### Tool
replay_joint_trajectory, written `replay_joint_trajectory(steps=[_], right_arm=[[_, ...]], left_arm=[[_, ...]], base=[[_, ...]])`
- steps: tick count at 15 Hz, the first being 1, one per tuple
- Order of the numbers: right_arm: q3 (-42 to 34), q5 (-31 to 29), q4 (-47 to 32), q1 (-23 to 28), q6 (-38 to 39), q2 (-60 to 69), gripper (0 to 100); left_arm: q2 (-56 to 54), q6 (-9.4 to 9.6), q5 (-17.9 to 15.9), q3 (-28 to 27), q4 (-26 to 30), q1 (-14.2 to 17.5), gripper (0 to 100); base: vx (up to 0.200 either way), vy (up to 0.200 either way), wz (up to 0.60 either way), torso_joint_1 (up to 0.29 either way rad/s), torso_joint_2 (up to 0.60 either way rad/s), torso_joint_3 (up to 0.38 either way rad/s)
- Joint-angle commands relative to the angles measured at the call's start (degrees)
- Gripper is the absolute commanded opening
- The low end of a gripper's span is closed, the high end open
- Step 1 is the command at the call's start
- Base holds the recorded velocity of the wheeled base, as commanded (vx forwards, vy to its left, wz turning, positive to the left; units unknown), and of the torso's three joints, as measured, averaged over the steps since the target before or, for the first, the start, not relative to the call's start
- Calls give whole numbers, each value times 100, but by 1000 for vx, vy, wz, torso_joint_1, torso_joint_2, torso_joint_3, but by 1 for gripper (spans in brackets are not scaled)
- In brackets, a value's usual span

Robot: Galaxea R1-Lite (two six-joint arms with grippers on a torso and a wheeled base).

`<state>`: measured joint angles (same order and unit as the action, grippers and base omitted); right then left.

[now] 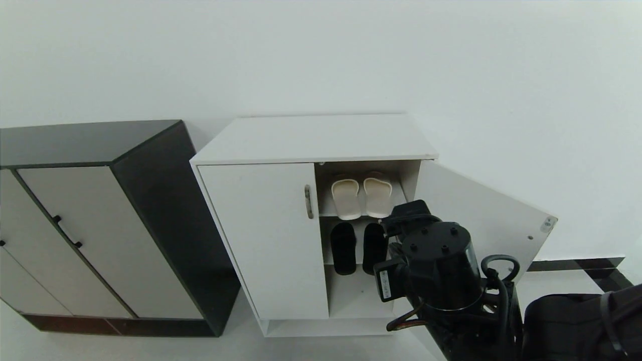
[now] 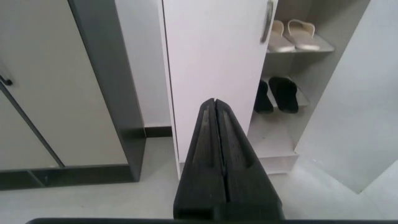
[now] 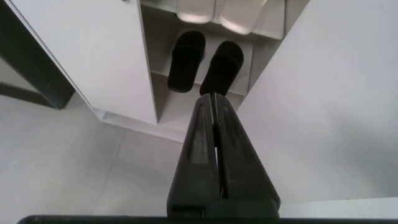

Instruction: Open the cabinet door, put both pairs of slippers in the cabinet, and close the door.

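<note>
Both pairs shelved: white slippers point(image 1: 361, 196), black slippers point(image 1: 358, 247). My right tool point(image 3: 213, 96) clenched empty beside open door point(image 1: 481, 215), probably for pushing shut; left tool point(image 2: 214, 102) clenched too.

A white cabinet point(image 1: 311, 138) is set on a pale floor point(image 1: 150, 348), with a dark cabinet point(image 1: 150, 200) standing just beside it on the same floor. The white cabinet's right door point(image 1: 481, 215) is swung open. A pair of cream slippers point(image 1: 346, 198) is laid side by side on the upper shelf point(image 1: 325, 208). A pair of black slippers point(image 1: 344, 248) is laid on the middle shelf point(image 1: 325, 253) below.
</note>
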<state>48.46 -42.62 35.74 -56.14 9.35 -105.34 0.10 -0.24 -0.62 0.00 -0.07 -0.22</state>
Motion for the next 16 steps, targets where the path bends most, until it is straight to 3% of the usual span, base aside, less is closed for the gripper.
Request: replay_joint_trajectory(steps=[1,7,12,16], right_arm=[[-3,-1,3,6,5,-57,0],[-47,-1,187,50,-21,-39,0],[-91,-1,196,94,-100,-39,0],[-144,17,196,103,-100,-39,0]], left_arm=[[-1,7,1,0,-1,-4,0],[-1,-2,1,0,-1,-4,0],[-1,-2,1,0,7,-4,0],[-1,-2,1,0,-1,-4,0]], base=[[0,0,0,212,-505,-315],[0,0,0,217,-500,-292],[0,0,0,22,-60,-33],[0,0,-600,0,-1,2]])
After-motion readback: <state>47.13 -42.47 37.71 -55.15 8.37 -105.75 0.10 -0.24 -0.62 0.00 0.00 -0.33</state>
